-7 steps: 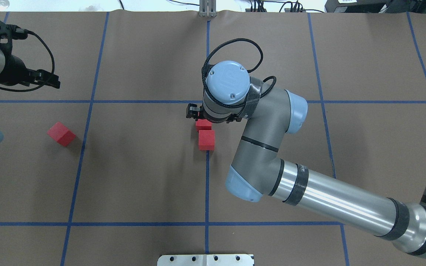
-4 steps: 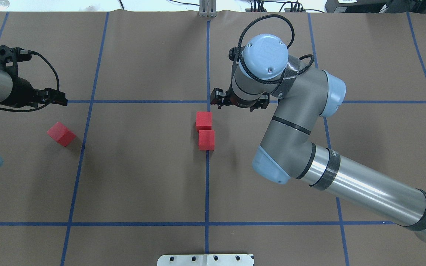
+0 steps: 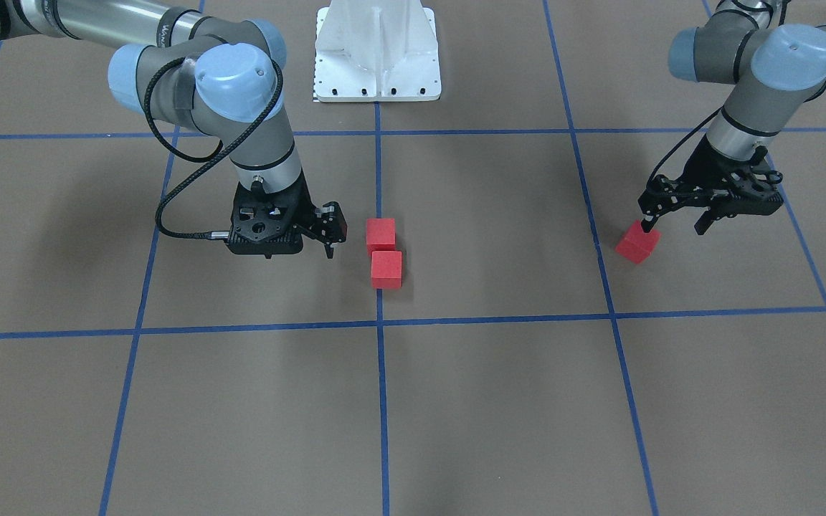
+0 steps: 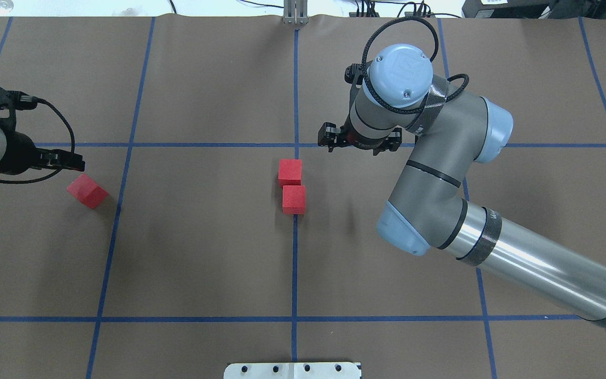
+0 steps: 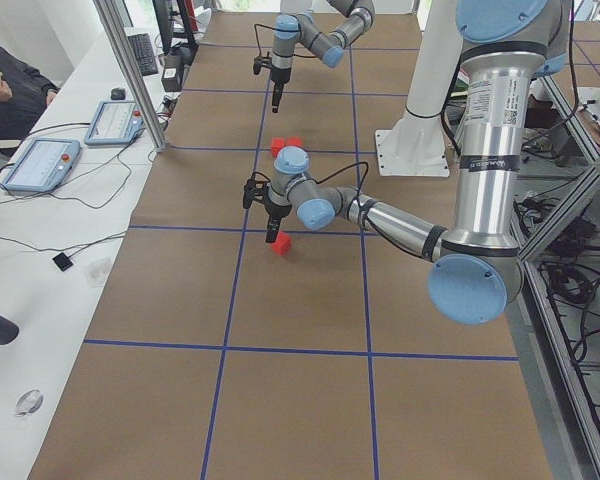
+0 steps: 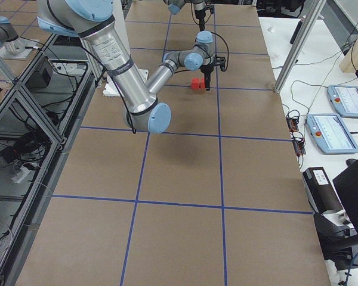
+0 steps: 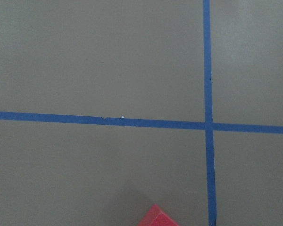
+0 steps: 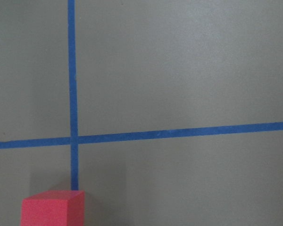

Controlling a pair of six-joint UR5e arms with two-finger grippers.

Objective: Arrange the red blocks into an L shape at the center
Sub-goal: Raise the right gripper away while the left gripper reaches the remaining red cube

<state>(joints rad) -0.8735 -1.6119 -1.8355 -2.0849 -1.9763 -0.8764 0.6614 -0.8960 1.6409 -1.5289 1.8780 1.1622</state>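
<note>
Two red blocks (image 4: 290, 172) (image 4: 294, 199) sit edge to edge on the central blue line, also seen in the front view (image 3: 381, 234) (image 3: 386, 269). The third red block (image 4: 87, 190) lies alone at the left, turned at an angle. My right gripper (image 4: 330, 142) is open and empty, hovering just right of and beyond the pair; it shows in the front view (image 3: 334, 233). My left gripper (image 3: 673, 226) is open, with one finger directly over the lone block (image 3: 637, 242). The wrist views show block corners (image 7: 158, 217) (image 8: 53, 207).
Blue tape lines divide the brown surface into squares. A white mounting plate (image 4: 292, 370) sits at the near edge between the arm bases. Tablets and cables (image 5: 42, 163) lie on the white bench beyond the far edge.
My right gripper has moved up and to the right, away from the pair. My left gripper has moved down towards the lone block.
</note>
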